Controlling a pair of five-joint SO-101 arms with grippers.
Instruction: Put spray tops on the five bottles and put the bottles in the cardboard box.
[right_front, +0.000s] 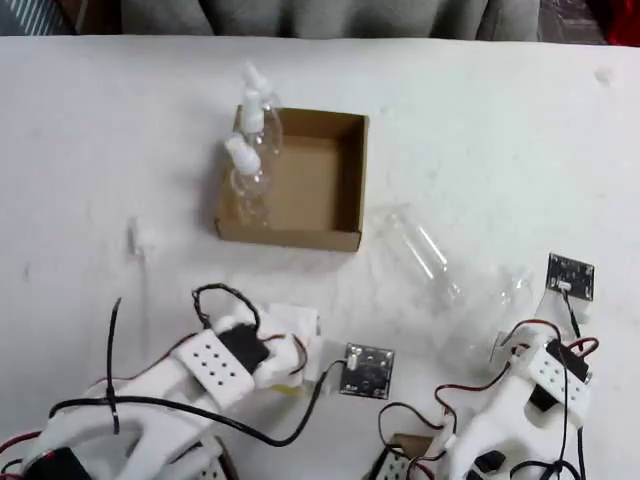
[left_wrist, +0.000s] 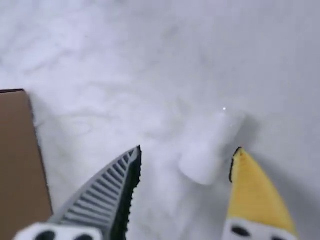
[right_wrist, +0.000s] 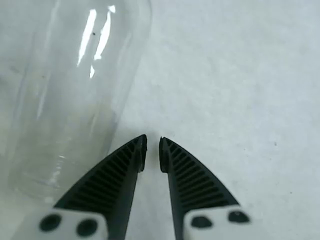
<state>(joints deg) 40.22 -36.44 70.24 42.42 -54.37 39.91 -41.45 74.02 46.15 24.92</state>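
The cardboard box (right_front: 300, 185) stands open at the table's middle. Three clear bottles with white spray tops (right_front: 246, 170) (right_front: 258, 112) stand at its left wall. Two uncapped clear bottles lie to the right of the box, one (right_front: 425, 250) nearer it and one (right_front: 500, 300) nearer the right arm. My left gripper (left_wrist: 185, 155) is open low over the table, with a white spray top (left_wrist: 207, 150) lying between its fingers. My right gripper (right_wrist: 151, 150) is nearly shut on nothing, right beside the wall of a lying clear bottle (right_wrist: 70, 100).
A corner of the box (left_wrist: 17, 160) is close beside the left gripper. Loose cables (right_front: 215, 300) run from both arms along the front edge. A small whitish piece (right_front: 135, 238) lies left of the box. The table's far side is bare white cloth.
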